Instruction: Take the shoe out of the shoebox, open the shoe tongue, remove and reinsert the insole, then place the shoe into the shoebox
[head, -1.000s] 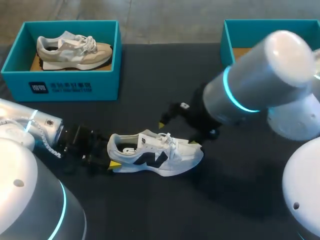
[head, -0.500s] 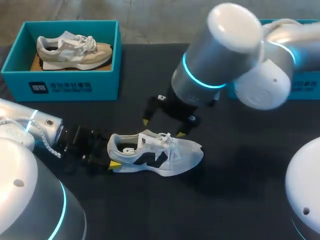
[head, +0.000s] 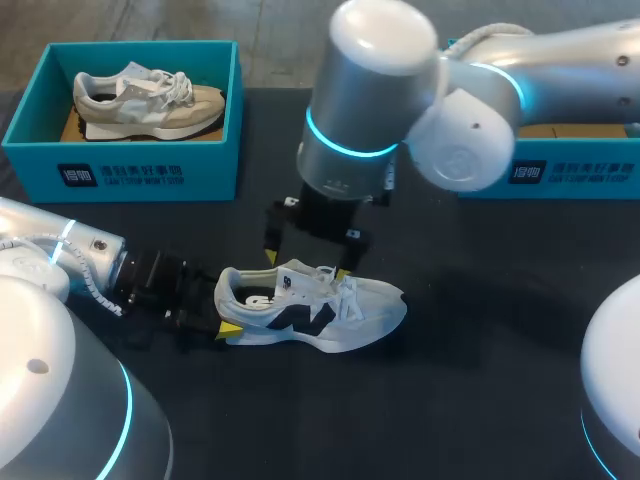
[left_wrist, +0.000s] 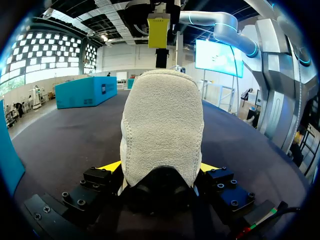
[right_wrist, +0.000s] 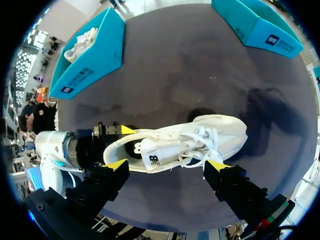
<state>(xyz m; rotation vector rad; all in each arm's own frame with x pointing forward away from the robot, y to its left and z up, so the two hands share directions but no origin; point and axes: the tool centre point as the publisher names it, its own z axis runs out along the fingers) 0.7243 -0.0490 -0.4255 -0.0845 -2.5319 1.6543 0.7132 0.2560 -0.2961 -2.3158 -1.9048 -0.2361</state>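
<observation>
- The right arm covered much of the right shoebox (head: 575, 170); only its teal front wall and a strip of brown floor showed, so I could not tell what lay inside.
- The insole of the white sneaker (head: 320, 312) could be made out in the head and right wrist views.
- From the left wrist the sneaker's grey-white heel filled the view and hid the rest of the shoe.
- From the head view only one yellow tip of the left gripper (head: 222, 318) showed; the other sat behind the heel.
- The left shoebox (head: 120, 170), teal and open-topped, stood at the far left of the table (head: 480, 400) and held a beige sneaker (head: 150, 98) upright on its sole.
- The white sneaker was outside both boxes, upright on its sole on the dark table near the middle, toe pointing to the right side.
- The left gripper clamped the sneaker's heel low down, a yellow tip pressed against each side.
- The right gripper (head: 307, 264) hung above the laces and tongue with its fingers spread wide, holding nothing; whether a tip grazed the laces I could not tell.
</observation>
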